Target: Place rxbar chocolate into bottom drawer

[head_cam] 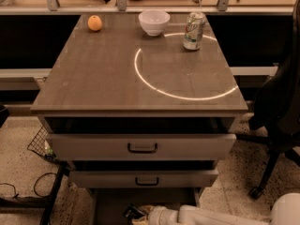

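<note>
The bar (131, 213) hangs low over the open bottom drawer (110, 203), toward its near end; it is pinched in the fingers (143, 210) of the gripper (139, 214), which reaches in from the right; the carry looks all but done; what seems left is to let go and draw the arm (211, 215) out; can (194, 30), bowl (153, 21) and orange (94, 23) stand along the far edge of the counter (93, 78).

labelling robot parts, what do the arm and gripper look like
The arm is smooth, white and tubular, in rounded segments, with a bulbous joint at the right. The gripper, at the bottom edge over the bottom drawer, is pale cream. No cables or markings show.
</note>
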Tool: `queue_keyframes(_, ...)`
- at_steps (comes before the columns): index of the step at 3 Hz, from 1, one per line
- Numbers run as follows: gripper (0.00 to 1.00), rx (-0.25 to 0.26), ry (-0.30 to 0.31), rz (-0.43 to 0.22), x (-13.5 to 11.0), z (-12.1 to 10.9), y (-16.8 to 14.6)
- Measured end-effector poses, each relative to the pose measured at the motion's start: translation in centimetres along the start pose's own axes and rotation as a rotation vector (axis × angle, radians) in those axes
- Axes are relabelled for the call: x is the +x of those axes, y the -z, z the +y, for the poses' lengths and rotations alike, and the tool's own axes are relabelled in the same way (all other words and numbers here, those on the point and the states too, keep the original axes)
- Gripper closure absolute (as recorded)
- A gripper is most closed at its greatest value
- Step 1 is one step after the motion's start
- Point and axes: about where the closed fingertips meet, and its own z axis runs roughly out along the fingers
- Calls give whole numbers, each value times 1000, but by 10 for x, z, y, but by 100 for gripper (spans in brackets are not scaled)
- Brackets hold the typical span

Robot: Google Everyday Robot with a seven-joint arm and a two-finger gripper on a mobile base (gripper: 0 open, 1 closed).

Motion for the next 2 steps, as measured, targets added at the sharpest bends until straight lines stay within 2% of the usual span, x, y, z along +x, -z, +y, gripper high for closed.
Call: queue_keyframes(2,100,10,-48,69,53,-26,-69)
